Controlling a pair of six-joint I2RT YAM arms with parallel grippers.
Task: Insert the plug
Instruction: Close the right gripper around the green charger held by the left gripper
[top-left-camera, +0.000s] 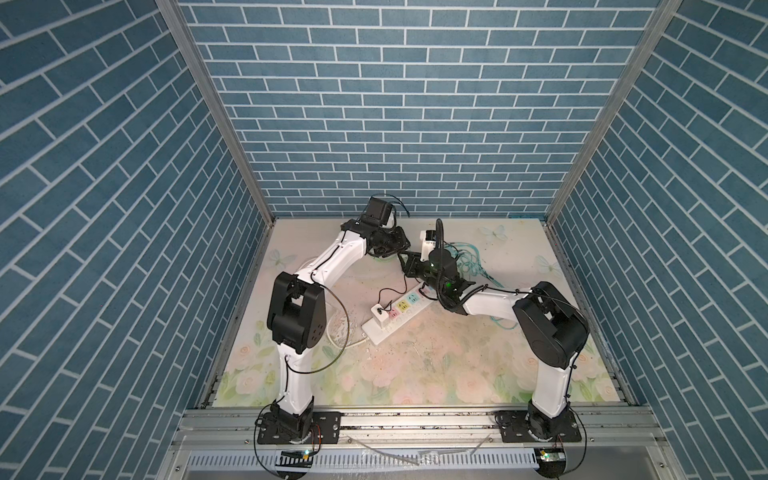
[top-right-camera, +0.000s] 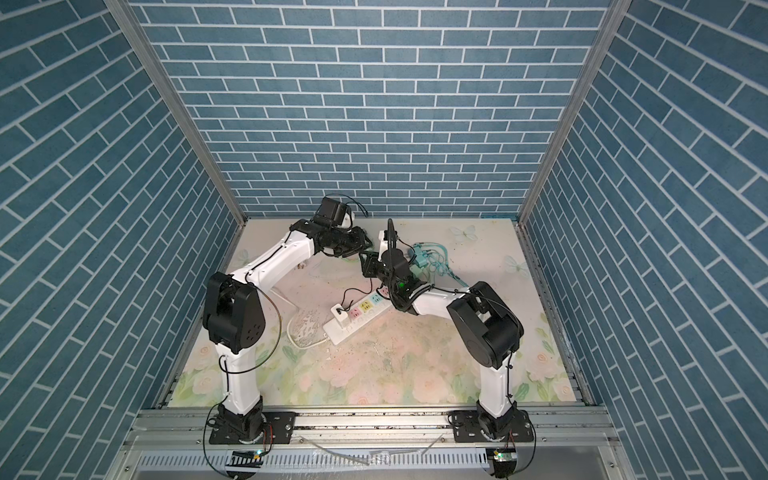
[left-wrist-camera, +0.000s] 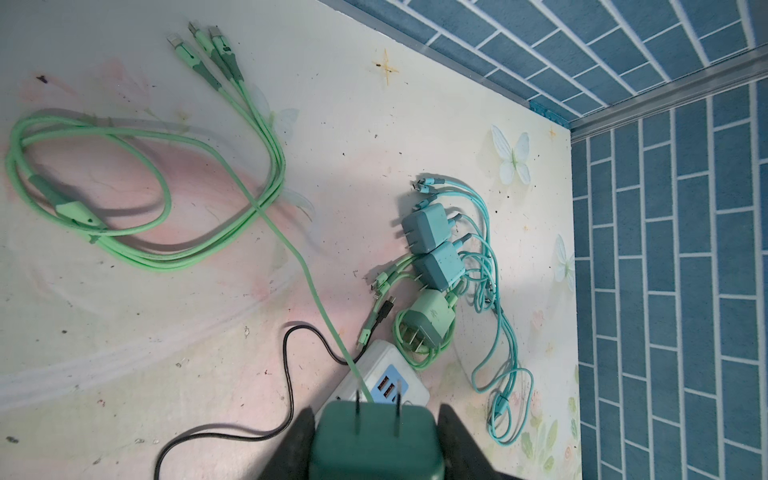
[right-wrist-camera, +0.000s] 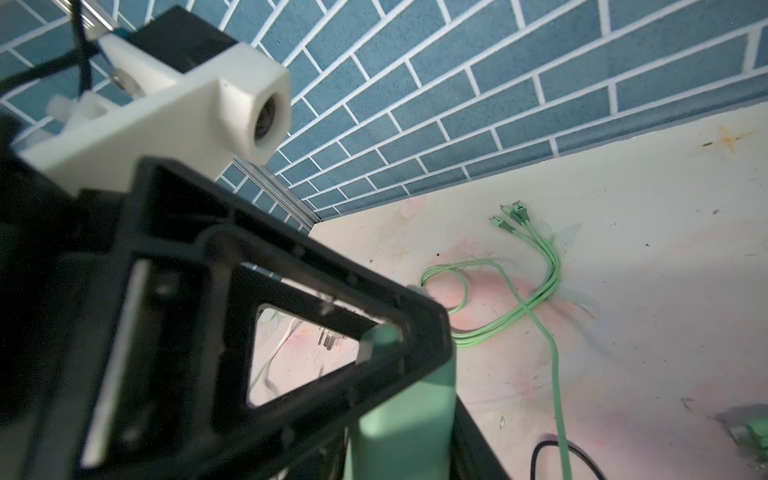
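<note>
Left wrist showed my left claw (left-wrist-camera: 376, 415) clamped on the plug (left-wrist-camera: 374, 451); right claw (top-left-camera: 407, 262), closure unclear to me, might wrench the prongs (left-wrist-camera: 398, 409) askew.

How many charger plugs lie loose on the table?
3, near the power strip: one blue plug, a second blue plug beside it, then a light green plug. Others may be hidden.

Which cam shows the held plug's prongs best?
Left wrist: the plug fills the foreground in the left gripper, both prongs clear. Right wrist shows its side, blurred; both top views: not discernible.
</note>
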